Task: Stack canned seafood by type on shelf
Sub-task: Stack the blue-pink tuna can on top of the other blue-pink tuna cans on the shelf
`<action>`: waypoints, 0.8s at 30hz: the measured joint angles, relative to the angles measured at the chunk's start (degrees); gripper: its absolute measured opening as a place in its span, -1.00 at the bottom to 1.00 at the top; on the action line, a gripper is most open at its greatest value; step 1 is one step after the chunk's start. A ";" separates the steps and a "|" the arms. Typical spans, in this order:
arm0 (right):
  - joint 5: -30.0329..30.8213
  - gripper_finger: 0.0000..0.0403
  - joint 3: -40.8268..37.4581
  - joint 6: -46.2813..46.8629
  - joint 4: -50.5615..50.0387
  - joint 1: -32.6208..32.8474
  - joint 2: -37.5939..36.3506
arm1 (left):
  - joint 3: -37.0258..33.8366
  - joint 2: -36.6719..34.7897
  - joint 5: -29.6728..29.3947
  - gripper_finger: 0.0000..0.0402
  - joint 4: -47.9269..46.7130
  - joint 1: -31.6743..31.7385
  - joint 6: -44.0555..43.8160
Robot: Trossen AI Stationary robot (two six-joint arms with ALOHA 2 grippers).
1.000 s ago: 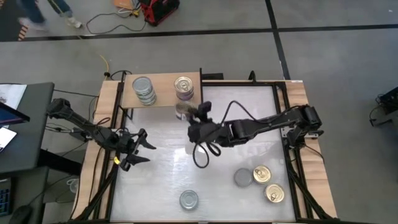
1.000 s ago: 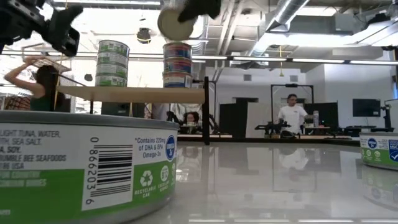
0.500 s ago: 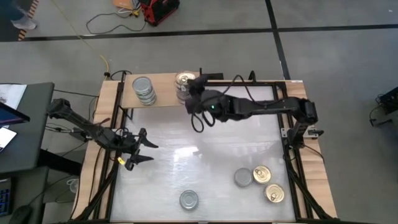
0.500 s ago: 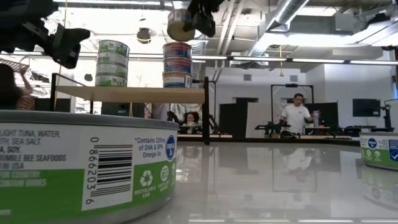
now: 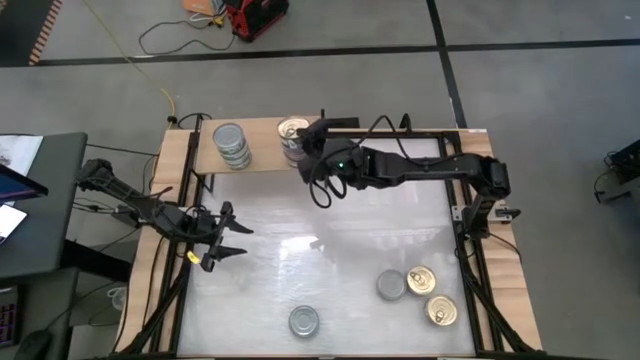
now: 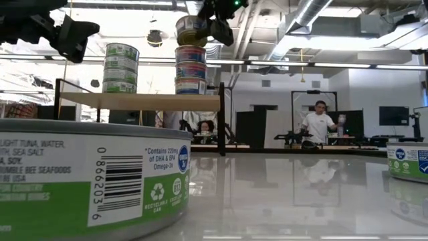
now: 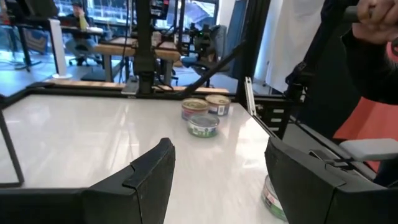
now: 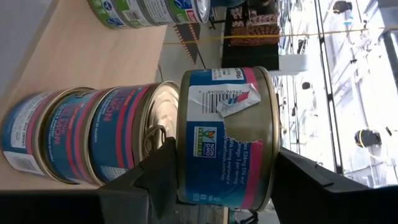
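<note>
We have the right end effector [image 6: 207, 27] clamped on a blue-and-pink tin [image 8: 227, 137], holding it just above the gold-lid stack [image 5: 294, 140] on the shelf [image 5: 262, 158]. The tin sits a touch off to one side of the stack, not yet resting on it, we judge. The green-label stack [image 5: 231, 146] stands beside it on the same board.

Here is the worry: let go while it is off-centre and the tin could catch the rim below, tip, and roll off the shelf, maybe taking the stack with it. Coming down too hard could shove the stack toward the edge.

Out on the tabletop [image 5: 330, 250], four loose tins [image 5: 409, 283] wait. The left end effector [image 5: 217, 240] hovers open by the left edge, well clear.
</note>
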 joint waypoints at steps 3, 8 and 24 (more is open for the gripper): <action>-1.41 0.15 0.00 -0.13 -0.02 -1.07 0.00 | 0.01 -0.02 -0.28 0.20 0.62 0.00 0.42; -3.23 0.15 0.00 -0.11 -0.80 -2.03 0.00 | 0.01 -0.02 -0.43 0.20 0.60 0.00 0.69; -5.82 0.25 -0.04 0.41 -2.77 -2.80 -0.04 | 0.10 0.00 1.68 0.20 0.61 0.00 0.18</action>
